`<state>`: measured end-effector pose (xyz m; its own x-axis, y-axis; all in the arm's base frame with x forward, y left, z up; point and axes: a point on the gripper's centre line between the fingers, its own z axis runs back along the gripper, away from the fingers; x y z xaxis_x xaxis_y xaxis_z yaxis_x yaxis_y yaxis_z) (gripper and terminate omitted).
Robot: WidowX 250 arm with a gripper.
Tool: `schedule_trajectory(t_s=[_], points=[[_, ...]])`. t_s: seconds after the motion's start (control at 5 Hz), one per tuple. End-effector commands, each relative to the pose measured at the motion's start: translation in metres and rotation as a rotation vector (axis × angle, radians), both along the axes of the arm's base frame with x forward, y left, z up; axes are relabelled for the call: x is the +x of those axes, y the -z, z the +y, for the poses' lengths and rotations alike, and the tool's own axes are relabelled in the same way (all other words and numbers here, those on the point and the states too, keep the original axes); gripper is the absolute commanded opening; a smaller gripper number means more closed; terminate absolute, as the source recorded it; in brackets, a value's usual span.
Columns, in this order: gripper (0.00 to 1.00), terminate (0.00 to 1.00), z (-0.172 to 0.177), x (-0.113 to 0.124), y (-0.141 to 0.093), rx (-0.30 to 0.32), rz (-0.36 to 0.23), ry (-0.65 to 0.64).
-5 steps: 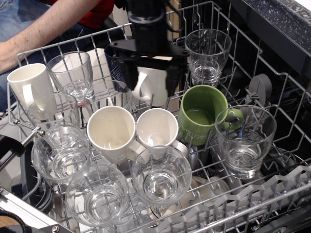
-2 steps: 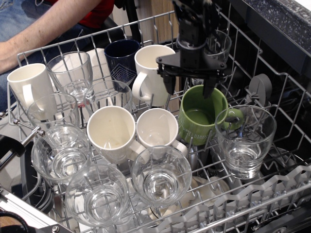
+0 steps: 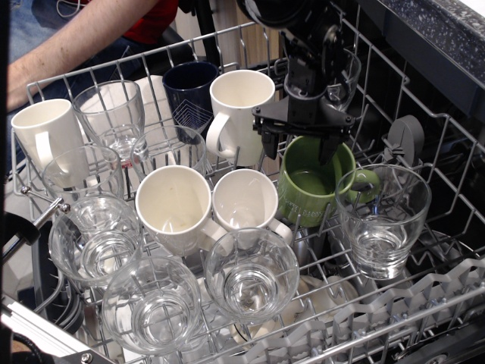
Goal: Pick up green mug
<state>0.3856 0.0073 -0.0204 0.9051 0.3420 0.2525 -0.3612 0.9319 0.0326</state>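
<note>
Green mug (image 3: pixel 312 188) sits in the wire dishwasher rack (image 3: pixel 424 98), right of centre, tilted so its open mouth faces up and toward the camera. Glaze is olive green, inside a bit darker, with white lettering low on the near side, too small to read. Its loop handle (image 3: pixel 365 180) points right and shows through the clear glass (image 3: pixel 381 220) standing just beside it. Rim at the back is partly covered by the gripper.

Gripper (image 3: pixel 301 145) hangs right above the mug's back rim, black, fingers spread apart and pointing down; left finger (image 3: pixel 270 142) is outside the left edge of the rim, right finger (image 3: pixel 327 148) is over the mouth near the far wall. Nothing is held between them. Whether the tips touch the mug cannot be told.

Left of the mug, nearly touching, a white mug (image 3: pixel 246 201) lies tilted, and another white mug (image 3: pixel 175 206) beside that. Behind them a tall white mug (image 3: pixel 239 114) stands upright with a dark navy mug (image 3: pixel 189 89) to its left. A further white mug (image 3: pixel 45 130) is at the far left. Clear glasses fill the front and left of the rack, e.g. (image 3: pixel 250 274) and (image 3: pixel 151 307). One more glass (image 3: pixel 341 72) is behind the gripper, mostly hidden. A person's forearm (image 3: pixel 83 42) reaches across the top left.
</note>
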Motion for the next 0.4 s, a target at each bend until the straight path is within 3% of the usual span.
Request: schedule_trajectory(t_s=[0.0,0.2], points=[[1.0,0.0,0.0098,0.0337,0.0051,0.029,-0.102,-0.053],[1.0,0.0,0.0152,0.0395,0.0146,0.038,-0.109,-0.07]])
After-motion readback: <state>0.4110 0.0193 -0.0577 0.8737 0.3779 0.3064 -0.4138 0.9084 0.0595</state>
